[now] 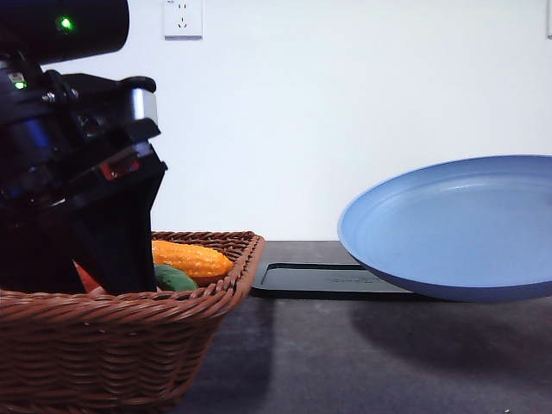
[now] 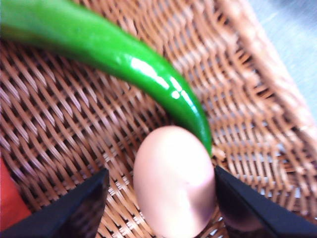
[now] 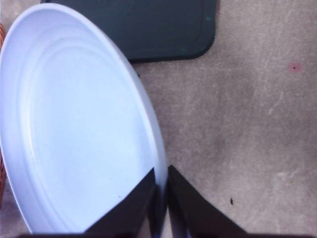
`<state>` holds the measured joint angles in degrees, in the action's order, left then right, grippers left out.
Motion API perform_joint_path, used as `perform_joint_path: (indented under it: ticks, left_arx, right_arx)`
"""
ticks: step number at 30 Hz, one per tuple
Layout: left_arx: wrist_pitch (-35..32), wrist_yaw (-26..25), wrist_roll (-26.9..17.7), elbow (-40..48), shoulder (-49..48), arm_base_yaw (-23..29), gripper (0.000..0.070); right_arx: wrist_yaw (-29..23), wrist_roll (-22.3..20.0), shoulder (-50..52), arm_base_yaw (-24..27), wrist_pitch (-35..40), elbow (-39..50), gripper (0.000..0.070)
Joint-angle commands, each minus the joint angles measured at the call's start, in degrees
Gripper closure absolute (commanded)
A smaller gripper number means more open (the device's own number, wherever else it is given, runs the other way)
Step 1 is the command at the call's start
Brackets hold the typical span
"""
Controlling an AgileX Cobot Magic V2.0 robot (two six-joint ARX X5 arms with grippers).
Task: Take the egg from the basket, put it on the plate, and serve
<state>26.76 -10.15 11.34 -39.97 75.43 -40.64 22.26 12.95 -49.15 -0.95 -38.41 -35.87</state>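
The pinkish-brown egg (image 2: 173, 183) lies on the woven floor of the brown wicker basket (image 2: 74, 124). My left gripper (image 2: 161, 198) is open, one finger on each side of the egg. The finger by the green pepper is close against the shell and the other stands a little off it. In the front view my left arm (image 1: 86, 198) reaches down into the basket (image 1: 129, 345) at the left. My right gripper (image 3: 161, 183) is shut on the rim of the light blue plate (image 3: 74, 124). The plate (image 1: 457, 228) hangs tilted above the table at the right.
A glossy green pepper (image 2: 124, 54) curves past the egg and touches its far end. A red thing (image 2: 7, 198) sits at the edge of the left wrist view. An orange vegetable (image 1: 190, 257) and a green one (image 1: 175, 278) lie in the basket. A black tray (image 1: 328, 278) lies behind, on the dark table.
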Motion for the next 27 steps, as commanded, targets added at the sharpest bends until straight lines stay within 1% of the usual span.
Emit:
perform_joint_path:
  ticks: [1, 3, 4, 10, 13, 16, 21, 27]
  left_arx:
    - [-1.0, 0.3, -0.8, -0.9, 1.0, -0.5, 0.0274]
    - [-1.0, 0.3, -0.8, -0.9, 1.0, -0.5, 0.0279]
    - [-0.9, 0.3, -0.8, -0.9, 1.0, -0.5, 0.0293]
    - [-0.6, 0.1, -0.8, -0.9, 1.0, -0.5, 0.0454]
    - [-0.6, 0.1, -0.8, -0.9, 1.0, -0.5, 0.0500]
    - [-0.6, 0.1, -0.8, -0.9, 1.0, -0.5, 0.0541]
    - [0.3, 0.1, -1.0, -1.7, 0.2, -0.5, 0.0549]
    - [3.3, 0.1, -1.5, -7.0, -3.6, -0.5, 0.0550]
  right_arx:
    - [0.3, 0.5, -0.1, 0.1, 0.4, -1.5, 0.0700]
    - [0.3, 0.5, -0.1, 0.1, 0.4, -1.9, 0.0700]
    - [0.3, 0.5, -0.1, 0.1, 0.3, -2.1, 0.0700]
    - [0.4, 0.5, -0.1, 0.1, 0.2, -2.9, 0.0700]
    - [0.8, 0.6, -0.1, 0.1, 0.2, -3.3, 0.0700]
    - [2.2, 0.7, -0.1, 0.1, 0.3, -3.7, 0.0700]
    - [4.2, 1.7, -0.1, 0.1, 0.4, -4.3, 0.0700]
    - [6.8, 2.9, -0.3, 0.0, 0.7, -4.3, 0.0700]
